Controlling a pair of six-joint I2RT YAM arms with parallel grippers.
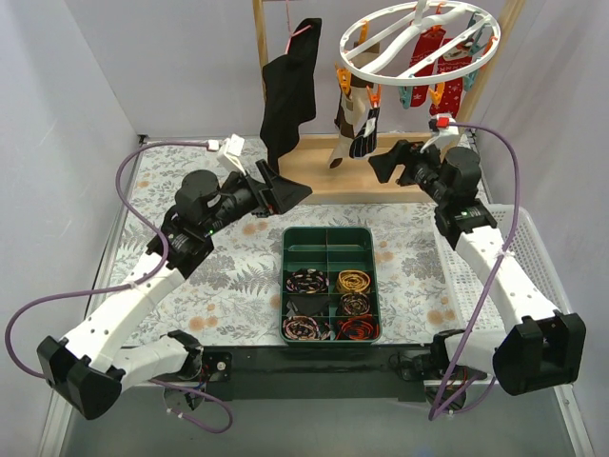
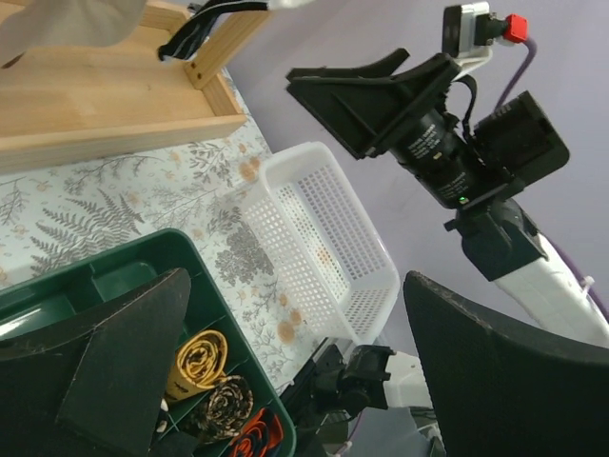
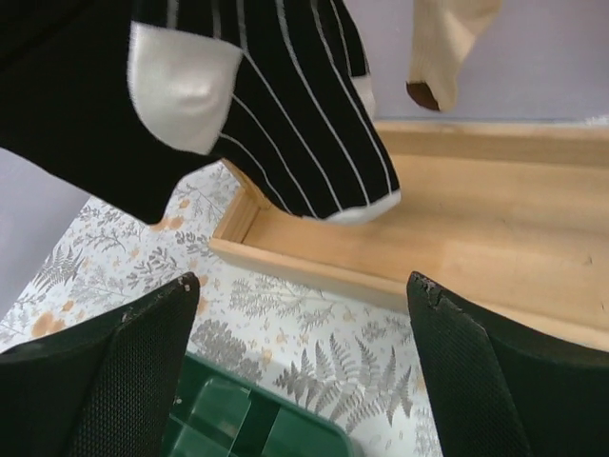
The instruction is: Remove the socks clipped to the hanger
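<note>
Nearest the lens stood the right gripper [image 3: 303, 286], its fingers [image 3: 124, 381] filling the lower corners of the right wrist view, spread wide with nothing between them. Above and ahead of that gap hung the dark navy sock [image 3: 266, 105], white at heel and toe, clear of both fingers. A brown-beige sock [image 3: 442, 48] showed further off.

From overhead I noted both socks clipped at the near-left rim of the hanger [image 1: 385, 38], hanging roughly vertical over the wooden frame [image 1: 333, 181]. The red socks [image 1: 430, 52] hung on the far side of the ring. The right gripper sat just beside the navy sock's lower end, on its right.

I found the left gripper [image 1: 285, 195] likewise open and empty. It sat by the foot of the black garment [image 1: 290, 95], apart from the socks, and its camera faced the right arm, not the ring.

I judged the right arm the nearer. The coming move turned on the sock lying up and forward of its fingers, so they would need to rise and close across the hanging length.
</note>
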